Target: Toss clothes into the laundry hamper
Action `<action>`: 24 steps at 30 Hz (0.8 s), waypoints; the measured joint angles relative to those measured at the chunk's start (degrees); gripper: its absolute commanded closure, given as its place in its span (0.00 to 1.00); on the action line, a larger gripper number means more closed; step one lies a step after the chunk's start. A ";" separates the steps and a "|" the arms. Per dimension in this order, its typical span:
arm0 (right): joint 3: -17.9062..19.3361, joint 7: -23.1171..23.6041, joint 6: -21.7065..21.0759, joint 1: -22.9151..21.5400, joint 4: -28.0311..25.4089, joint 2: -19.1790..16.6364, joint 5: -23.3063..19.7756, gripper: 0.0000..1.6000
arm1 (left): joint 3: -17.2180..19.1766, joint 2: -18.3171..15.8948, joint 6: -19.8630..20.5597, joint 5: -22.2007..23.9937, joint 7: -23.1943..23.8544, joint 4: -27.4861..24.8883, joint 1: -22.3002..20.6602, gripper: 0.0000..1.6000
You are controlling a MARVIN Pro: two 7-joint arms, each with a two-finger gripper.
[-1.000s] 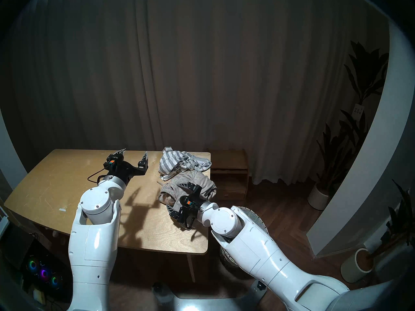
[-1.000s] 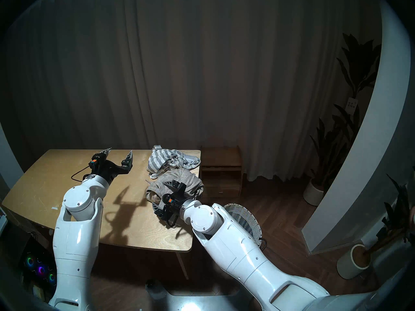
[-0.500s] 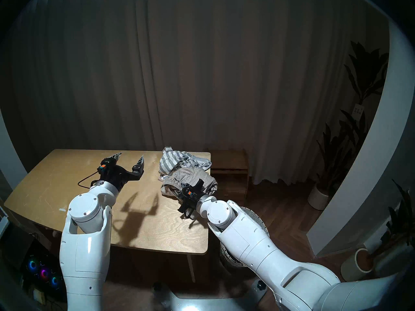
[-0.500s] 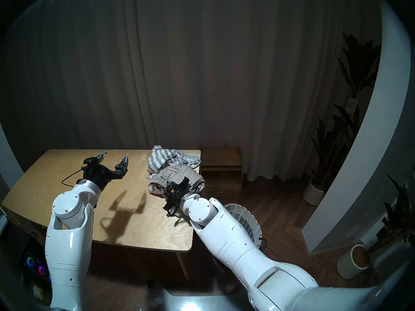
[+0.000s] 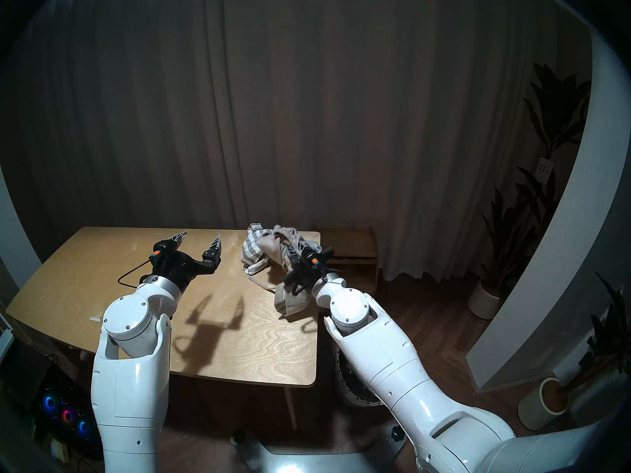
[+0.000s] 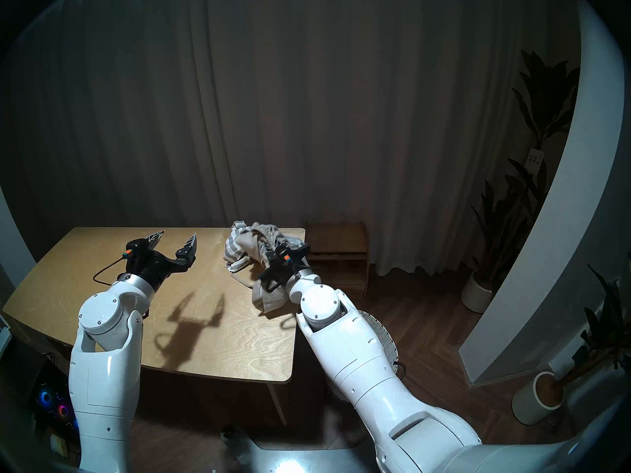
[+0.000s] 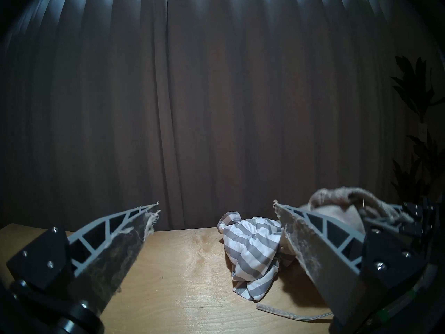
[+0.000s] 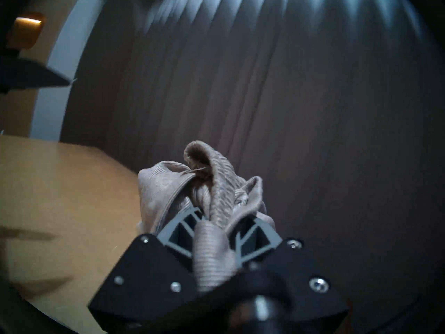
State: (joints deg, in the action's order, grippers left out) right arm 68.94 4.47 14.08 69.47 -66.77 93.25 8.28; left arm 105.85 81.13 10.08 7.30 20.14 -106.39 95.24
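Right gripper (image 8: 218, 226) is clamped tight on a bunched fold of the beige knit top (image 8: 212, 189); ribbed cloth bulges out past both fingers and a strip runs back between them. Left gripper (image 5: 199, 245) hangs spread wide and empty above the counter (image 5: 102, 257). Head view: the top is partly raised, 1 end up at the right gripper near the far right corner of the counter, the rest trailing down with its tail resting on the wood. Striped cloth (image 7: 252, 244) lies crumpled on the counter just behind and beside it, touching or nearly so. Hamper (image 6: 379, 335) stands on the floor beside the counter's right edge, mostly hidden under the right forearm. Handling judgement: knit is light, limp, stretchy, not fragile; it will drape and swing, and could drag the striped cloth or a loose strap (image 7: 289, 313) along. A thick gathered fold near the middle holds better than a hem. Right wrist view alone shows the pinch itself; left wrist view alone shows the strap lying flat; neither shows the hamper. No black piece visible in any view.
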 measured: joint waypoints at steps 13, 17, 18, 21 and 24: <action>13.21 -10.19 0.48 -1.73 -7.57 -2.51 -5.83 1.00 | -4.25 1.33 0.09 0.40 1.26 0.70 0.01 0.00; 17.64 -12.30 -2.69 0.77 -10.16 -3.97 -7.50 1.00 | -4.87 1.56 -0.19 -0.08 1.00 0.94 -0.38 0.00; 18.15 -12.43 -3.28 1.21 -10.29 -4.18 -7.75 1.00 | -4.88 1.56 -0.25 -0.19 0.90 0.94 -0.49 0.00; 19.95 -12.58 -5.98 3.48 -10.34 -5.06 -8.85 1.00 | -4.88 1.52 -0.49 -0.71 0.32 0.94 -1.17 0.00; 21.21 -11.86 -9.19 5.55 -9.69 -5.71 -10.39 1.00 | -4.64 1.47 -0.59 -0.97 -0.25 0.93 -2.00 0.00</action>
State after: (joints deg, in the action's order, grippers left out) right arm 90.15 -7.39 4.89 75.02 -76.46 87.55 -2.12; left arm 101.21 82.60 9.49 6.33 19.90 -105.46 93.25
